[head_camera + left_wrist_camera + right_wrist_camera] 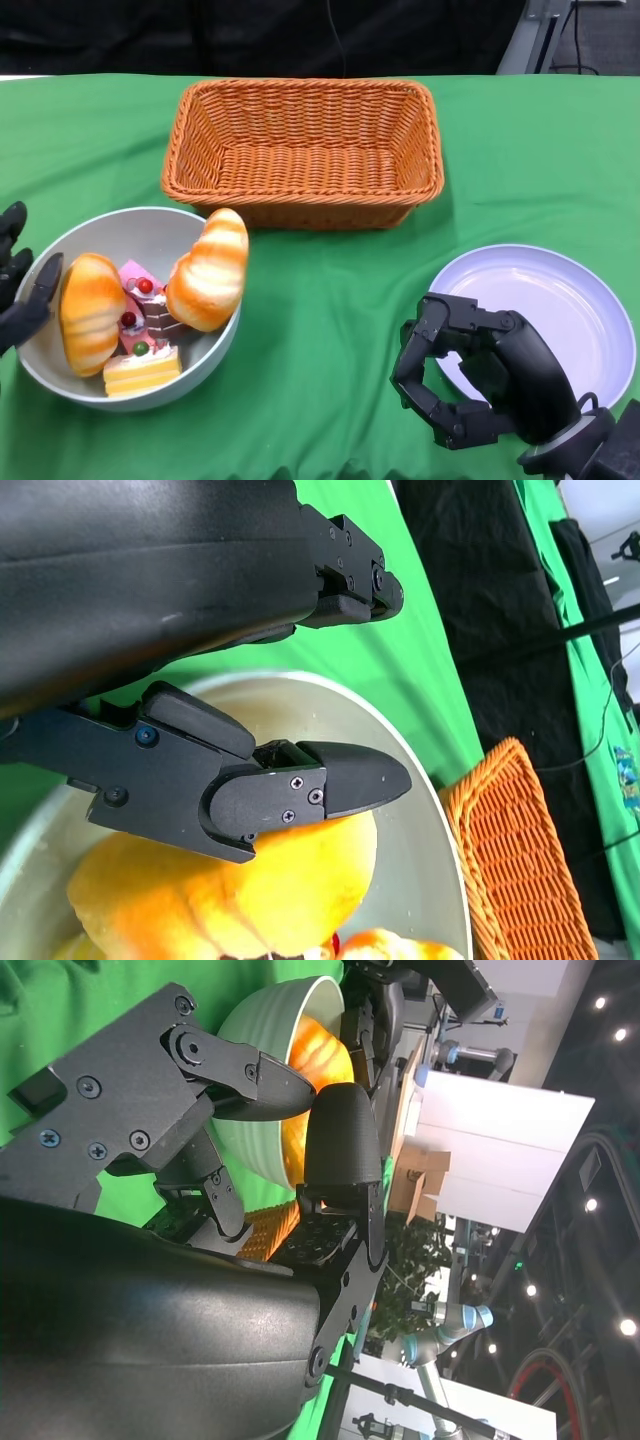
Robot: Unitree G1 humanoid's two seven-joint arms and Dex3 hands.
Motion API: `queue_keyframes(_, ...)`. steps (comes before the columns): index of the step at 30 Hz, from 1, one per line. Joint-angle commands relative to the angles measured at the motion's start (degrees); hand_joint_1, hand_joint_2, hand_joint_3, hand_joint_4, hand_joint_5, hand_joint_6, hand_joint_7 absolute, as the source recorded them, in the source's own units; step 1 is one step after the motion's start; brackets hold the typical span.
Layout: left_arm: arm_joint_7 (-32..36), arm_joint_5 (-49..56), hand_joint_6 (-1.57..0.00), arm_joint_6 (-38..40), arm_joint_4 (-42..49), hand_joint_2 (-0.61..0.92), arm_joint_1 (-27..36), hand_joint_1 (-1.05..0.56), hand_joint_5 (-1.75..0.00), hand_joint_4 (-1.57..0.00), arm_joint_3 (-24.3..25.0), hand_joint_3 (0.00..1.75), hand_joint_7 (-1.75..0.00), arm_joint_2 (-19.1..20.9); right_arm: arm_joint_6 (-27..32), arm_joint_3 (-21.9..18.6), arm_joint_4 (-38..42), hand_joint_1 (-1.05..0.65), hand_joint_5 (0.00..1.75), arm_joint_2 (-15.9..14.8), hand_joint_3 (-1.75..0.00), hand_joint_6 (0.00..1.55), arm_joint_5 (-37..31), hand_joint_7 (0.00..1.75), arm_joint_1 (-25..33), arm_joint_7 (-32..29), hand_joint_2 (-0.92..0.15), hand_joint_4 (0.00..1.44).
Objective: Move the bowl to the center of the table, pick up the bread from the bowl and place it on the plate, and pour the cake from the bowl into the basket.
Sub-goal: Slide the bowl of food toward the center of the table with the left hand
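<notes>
1. Bowl (205, 352), grey and round, sitting on the green table (330, 300) right at the left hand (18, 285), well off to one side of the right hand (470, 380).
2. Left hand at the bowl's left rim, one finger (345, 780) reaching over the rim to the inside and more fingers (350, 575) on the outside. Fingers wide open, not pinching the rim.
3. Bread roll (90, 310) inside the bowl, just beside the left hand's inner finger, maybe touching.
4. Second bread roll (210, 270) leaning on the bowl's other rim, farther from the left hand, sticking up over the edge.
5. Cake pieces (145, 340) between the two rolls: pink ones with red cherries, a brown one, and a yellow slice nearest the front.
6. Right hand low over the green cloth, fingers curled in and nearly closed, holding nothing.
7. Plate (590, 300), pale and round, just beside the right hand, partly hidden behind it.
8. Basket (300, 150), orange and woven, past both hands on the far side of the table, closer to the bowl than to the plate.
9. Bowl's outside wall showing beyond the right hand's fingers (340, 1140) in the right wrist view.
</notes>
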Motion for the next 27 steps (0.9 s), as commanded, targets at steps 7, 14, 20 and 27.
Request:
queue_keyframes(7, -3.7, -3.2, -0.21, 1.3, -2.1, 0.92, 0.5, -0.73, -0.02, -0.18, 1.2, 0.61, -0.02, -2.6, -0.2, -0.2, 0.0, -0.21, 1.63, -0.3, -0.99, 0.83, 0.2, 1.37, -0.2, -0.3, -0.48, 0.89)
queue_keyframes(14, -5.1, -3.8, -0.22, 0.2, -4.2, 0.92, 1.7, -0.74, -0.02, -0.20, 0.5, 0.59, -0.02, -3.7, -0.6, -0.2, 0.2, -0.20, 1.63, -0.3, -0.99, 0.83, 0.4, 1.36, -0.2, 0.0, -0.48, 0.88)
queue_keyframes(20, -6.8, -5.2, -0.22, 0.6, -6.6, 0.92, 2.7, -0.74, -0.01, -0.19, 0.6, 0.58, -0.01, -4.8, 0.0, -0.1, 0.1, -0.19, 1.64, -0.3, -1.00, 0.83, 0.8, 1.36, -0.2, 0.3, -0.47, 0.88)
queue_keyframes(27, -7.8, -5.8, -0.23, 0.7, -8.7, 0.92, 3.7, -0.74, -0.01, -0.19, 0.7, 0.57, -0.01, -6.2, 0.2, 0.0, -0.1, -0.21, 1.63, -0.3, -1.00, 0.83, 0.2, 1.35, -0.2, -0.1, -0.48, 0.89)
